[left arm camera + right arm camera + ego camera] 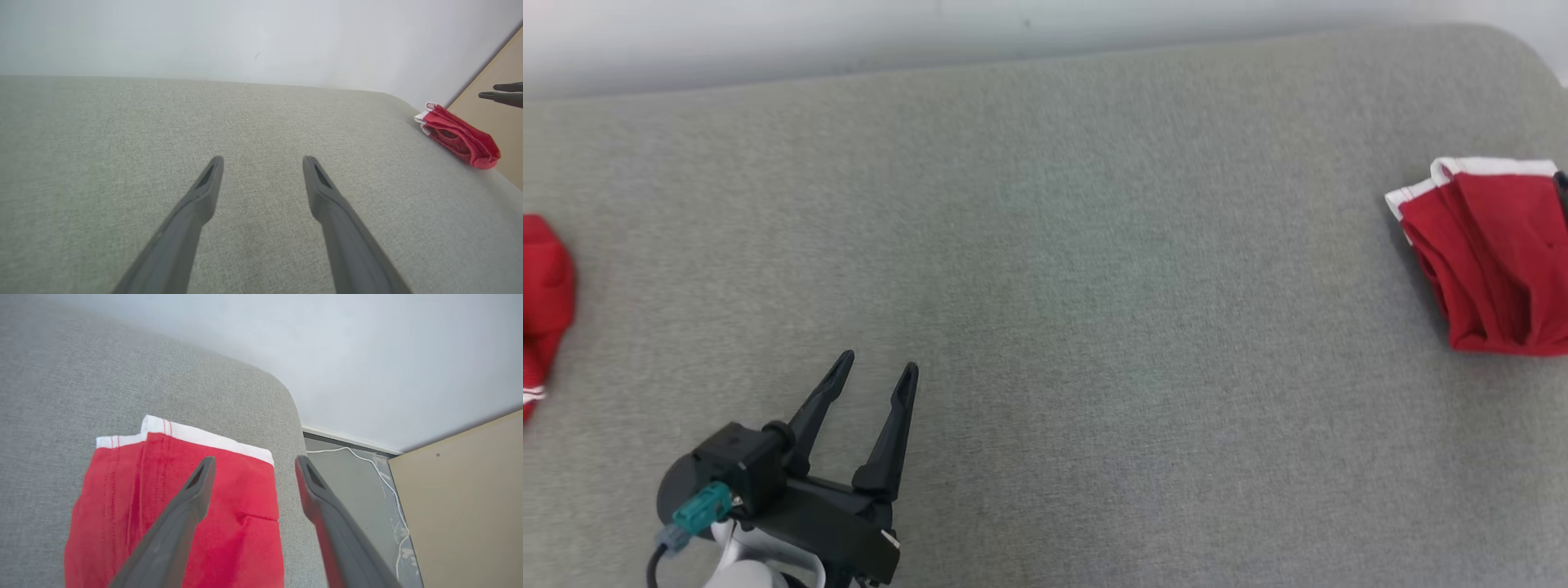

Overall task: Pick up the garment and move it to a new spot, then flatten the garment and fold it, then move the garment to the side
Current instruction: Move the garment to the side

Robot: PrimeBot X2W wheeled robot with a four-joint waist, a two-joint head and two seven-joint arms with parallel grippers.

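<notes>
Right gripper (254, 462) of mine, fingers spread and empty, poised over the folded red garment (102, 506) beside the table (61, 396) edge, where I judge a snagging fingertip could drag it off.

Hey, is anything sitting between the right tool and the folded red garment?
Nothing visible does. The right tool is open directly over the folded red garment, which lies near the rounded corner of the grey surface.
</notes>
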